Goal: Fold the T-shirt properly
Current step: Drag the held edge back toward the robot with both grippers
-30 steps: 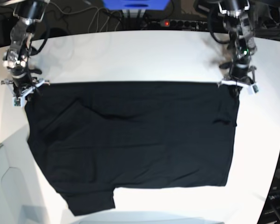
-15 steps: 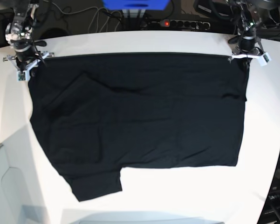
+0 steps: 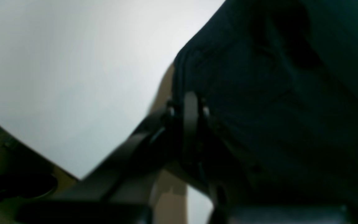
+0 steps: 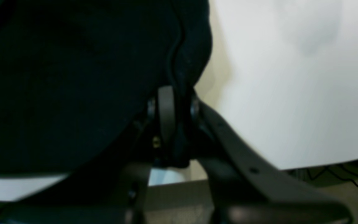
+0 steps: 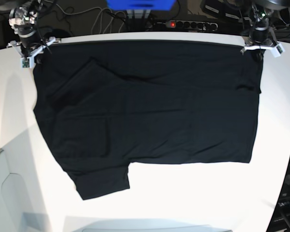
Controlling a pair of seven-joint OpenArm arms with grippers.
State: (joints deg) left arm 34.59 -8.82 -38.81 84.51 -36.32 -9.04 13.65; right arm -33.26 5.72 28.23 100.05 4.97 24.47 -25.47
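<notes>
T-shirt (image 5: 149, 111): black, plain side up, spread over most of the white table (image 5: 193, 203); its top edge is stretched straight along the far side of the table, and one sleeve (image 5: 103, 181) sticks out at the near left in the base view.
Left gripper (image 5: 260, 46): at the far corner on the right of the base view; jaws closed tight on the shirt's corner, cloth bunched between them in the wrist view.
Right gripper (image 5: 29, 46): at the far corner on the left of the base view; jaws pinched on the opposite corner.
Surface creases: a diagonal fold near the right gripper, small wrinkles below the left gripper.
Surroundings: power strip (image 5: 183, 24), loose cables (image 5: 99, 19) and a blue box (image 5: 140, 5) behind the table edge.
Obstructions: nothing lies on the shirt.
</notes>
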